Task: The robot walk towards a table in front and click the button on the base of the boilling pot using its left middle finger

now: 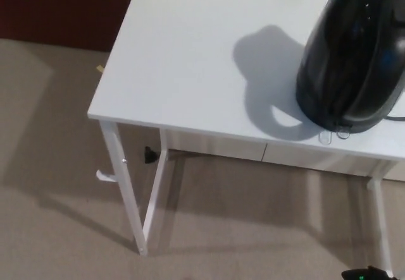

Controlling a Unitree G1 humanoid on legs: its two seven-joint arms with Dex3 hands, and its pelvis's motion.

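We record one white table (183, 65) with thin white legs, standing on a beige carpet (57, 229), with a dark red-brown wall (63, 8) behind its left side. On the tabletop, towards its right and close to the front edge, we list one black glossy boiling pot (351, 55), upright, throwing a rounded shadow to its left. At the foot of the pot, facing the table's front edge, we note a small pale tab (329, 136), which may be the button, though we cannot tell for certain. A dark cord (398, 117) leaves the pot at the right edge. We see only a bit of one hand of the robot, so we cannot tell how open either is or what it holds.
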